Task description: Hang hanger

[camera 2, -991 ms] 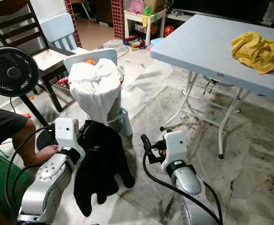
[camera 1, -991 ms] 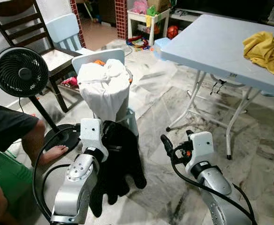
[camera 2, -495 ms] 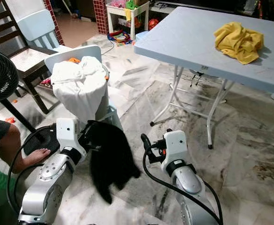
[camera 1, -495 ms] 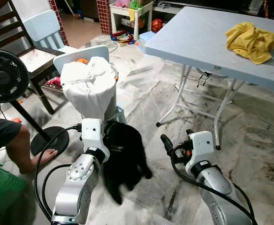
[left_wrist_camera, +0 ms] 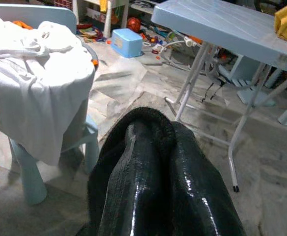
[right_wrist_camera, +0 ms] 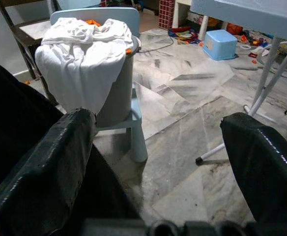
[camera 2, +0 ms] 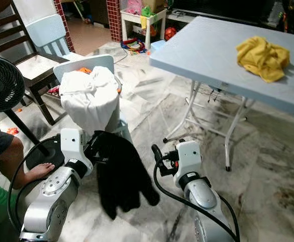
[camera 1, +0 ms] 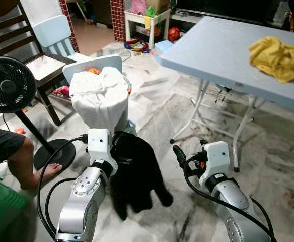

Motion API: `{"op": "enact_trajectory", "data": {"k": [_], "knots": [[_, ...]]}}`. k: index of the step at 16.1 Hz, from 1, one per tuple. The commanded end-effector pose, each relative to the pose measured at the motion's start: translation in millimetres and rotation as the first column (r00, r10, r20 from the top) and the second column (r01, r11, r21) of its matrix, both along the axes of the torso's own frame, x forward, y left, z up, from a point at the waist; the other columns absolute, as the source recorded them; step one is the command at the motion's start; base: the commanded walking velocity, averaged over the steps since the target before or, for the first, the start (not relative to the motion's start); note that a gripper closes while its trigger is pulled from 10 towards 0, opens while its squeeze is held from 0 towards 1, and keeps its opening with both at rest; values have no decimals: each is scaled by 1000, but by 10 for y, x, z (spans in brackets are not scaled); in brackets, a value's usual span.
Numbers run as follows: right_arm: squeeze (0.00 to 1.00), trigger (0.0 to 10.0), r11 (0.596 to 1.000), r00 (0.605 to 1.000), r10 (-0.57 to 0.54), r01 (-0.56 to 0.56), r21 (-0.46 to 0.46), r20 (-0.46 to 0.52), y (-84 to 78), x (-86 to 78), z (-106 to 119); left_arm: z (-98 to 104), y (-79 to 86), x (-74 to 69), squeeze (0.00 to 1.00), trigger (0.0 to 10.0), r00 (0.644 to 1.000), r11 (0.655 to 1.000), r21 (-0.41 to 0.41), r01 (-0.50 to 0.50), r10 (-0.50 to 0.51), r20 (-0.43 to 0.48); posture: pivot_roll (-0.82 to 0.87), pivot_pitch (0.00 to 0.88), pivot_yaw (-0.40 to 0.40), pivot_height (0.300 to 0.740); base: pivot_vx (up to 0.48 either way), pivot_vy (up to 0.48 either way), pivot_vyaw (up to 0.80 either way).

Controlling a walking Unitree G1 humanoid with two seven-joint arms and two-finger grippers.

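Black garment [camera 1: 137, 176] still hanging from my clamped left gripper [camera 1: 118, 151] beside the white-draped chair [camera 1: 100, 98]; right gripper [camera 1: 190, 156] spread, empty; carrying step, I judge; next: find a rail.

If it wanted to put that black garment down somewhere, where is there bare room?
Most of the blue table is bare; only the yellow cloth lies near its far right. The marble floor between table and bucket chair is open too. It is crowded on the left: white cloth, fan and a person's foot. The left gripper holds the black garment.
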State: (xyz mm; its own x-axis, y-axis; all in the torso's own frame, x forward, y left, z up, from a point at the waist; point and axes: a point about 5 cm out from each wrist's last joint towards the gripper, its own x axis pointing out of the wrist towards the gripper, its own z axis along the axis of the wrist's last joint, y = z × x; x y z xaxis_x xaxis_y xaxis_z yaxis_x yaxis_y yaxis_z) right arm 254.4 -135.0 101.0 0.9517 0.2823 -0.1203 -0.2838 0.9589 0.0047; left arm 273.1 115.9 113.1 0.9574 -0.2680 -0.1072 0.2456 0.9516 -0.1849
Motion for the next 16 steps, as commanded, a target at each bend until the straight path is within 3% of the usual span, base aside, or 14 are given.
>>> {"op": "enact_trajectory", "data": {"k": [1,12,16], "knots": [[0,10000,1000,1000,3,-3,-2,4,-4,6,21,82,1,21,0,10000,999,1000,-4,-4,4,41,-46,50,4,740,371,0,0],[0,10000,1000,1000,2,-2,-6,-1,-21,-8,23,62,-30,8,0,10000,999,1000,-13,0,1,34,-53,55,0,740,359,0,0],[0,10000,1000,1000,4,-4,-6,-7,-21,-15,14,59,-36,3,0,10000,999,1000,-12,2,-2,33,-52,59,1,740,344,0,-531]]}}
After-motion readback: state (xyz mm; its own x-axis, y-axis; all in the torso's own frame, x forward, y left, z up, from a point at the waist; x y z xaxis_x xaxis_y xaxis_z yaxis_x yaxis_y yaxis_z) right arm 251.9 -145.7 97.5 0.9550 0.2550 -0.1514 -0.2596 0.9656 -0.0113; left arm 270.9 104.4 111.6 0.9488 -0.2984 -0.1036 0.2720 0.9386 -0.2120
